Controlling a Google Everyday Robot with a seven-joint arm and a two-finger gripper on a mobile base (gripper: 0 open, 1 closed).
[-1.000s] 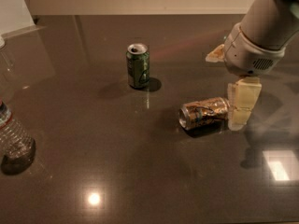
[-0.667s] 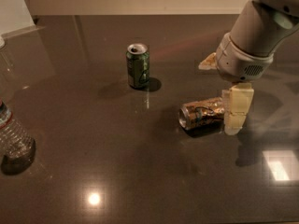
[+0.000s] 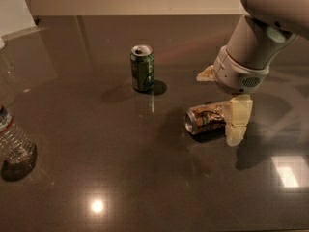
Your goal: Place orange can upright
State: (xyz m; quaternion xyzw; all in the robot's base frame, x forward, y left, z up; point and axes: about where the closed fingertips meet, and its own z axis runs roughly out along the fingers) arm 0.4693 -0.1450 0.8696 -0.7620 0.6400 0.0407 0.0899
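The gripper (image 3: 217, 108) of the pale grey arm (image 3: 260, 37) hangs low over the dark brown, glossy worktop (image 3: 120, 178). Its cream-coloured jaws are spread wide and empty. The near finger (image 3: 237, 121) points straight down, with its tip above the worktop, and stands in front of the right-hand end of the orange-gold aluminium drink can (image 3: 205, 120). Whether it touches the metal cannot be told. The far finger (image 3: 205, 74) shows only as a small tip on the far side of the wrist, well clear of that can. The orange-gold aluminium drink can lies on its side in the space between the jaws. Its silver end faces left and its body reaches out to the left of the near finger. The arm comes down from the upper right corner and slopes down and leftward. It ends in a broad rounded wrist cuff (image 3: 240, 74) directly above the jaws. Beyond the jaws and to their left, well apart, a green drink can (image 3: 143, 67) stands upright with its opened top showing. Far to the left of the jaws, at the edge of view, stands a clear ribbed plastic bottle (image 3: 14, 146).
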